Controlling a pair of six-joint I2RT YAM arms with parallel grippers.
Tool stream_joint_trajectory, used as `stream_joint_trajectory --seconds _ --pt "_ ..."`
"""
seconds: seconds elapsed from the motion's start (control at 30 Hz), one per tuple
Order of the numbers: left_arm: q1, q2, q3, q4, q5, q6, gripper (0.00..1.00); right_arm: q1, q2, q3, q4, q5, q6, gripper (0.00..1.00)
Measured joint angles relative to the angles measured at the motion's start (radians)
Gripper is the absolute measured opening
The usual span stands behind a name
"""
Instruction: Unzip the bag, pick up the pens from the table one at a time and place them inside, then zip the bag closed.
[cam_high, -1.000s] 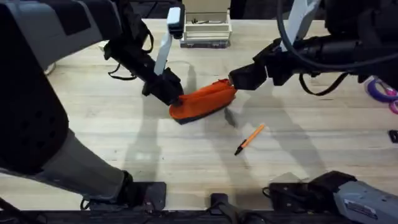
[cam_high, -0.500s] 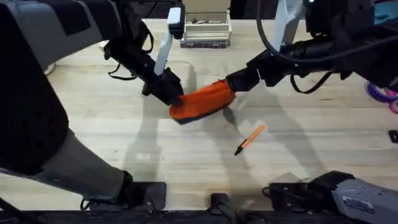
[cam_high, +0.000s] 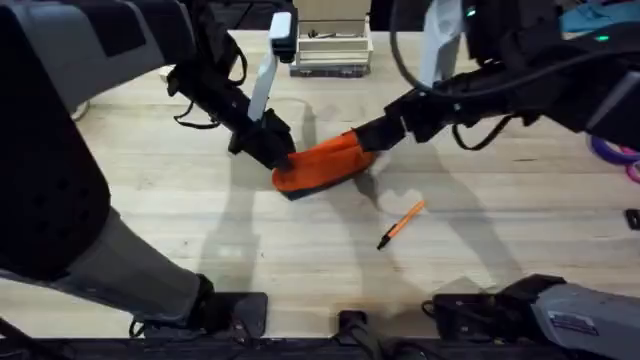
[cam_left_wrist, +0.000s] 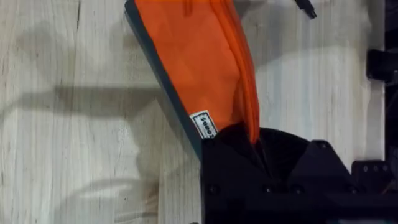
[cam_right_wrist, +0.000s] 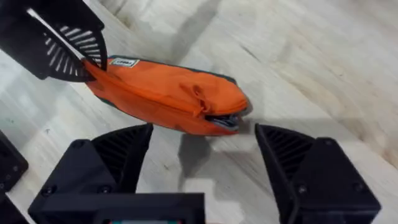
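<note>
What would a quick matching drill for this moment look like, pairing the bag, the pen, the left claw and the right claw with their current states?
Things:
1. bag
2. pen
3. left claw
4. right claw

States:
A. open, fingers either side of the bag's far end
B. lying loose on the table, apart from the pouch
C. shut on one end of the bag
D. orange with a dark base strip, partly unzipped at one end

Pairs: 1-D, 2-B, 3-C, 4-A
</note>
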Motion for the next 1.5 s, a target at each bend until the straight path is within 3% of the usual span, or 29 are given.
stream_joint_trajectory --seconds 1.03,1.17,1.4,1.5 --pt "0.0 0.0 0.0 0.001 0.0 0.0 0.042 0.029 0.201 0.0 0.131 -0.008 0.003 0.994" --pt "0.0 0.0 0.0 0.001 0.0 0.0 0.043 0.034 0.203 0.001 0.132 -0.01 0.005 0.918" --pt "0.0 0.0 0.0 0.0 0.0 0.0 0.042 0.037 0.203 0.001 0.133 -0.007 0.007 0.636" --pt "0.0 0.0 0.0 0.0 0.0 0.0 0.042 0.037 0.203 0.001 0.133 -0.008 0.01 0.575"
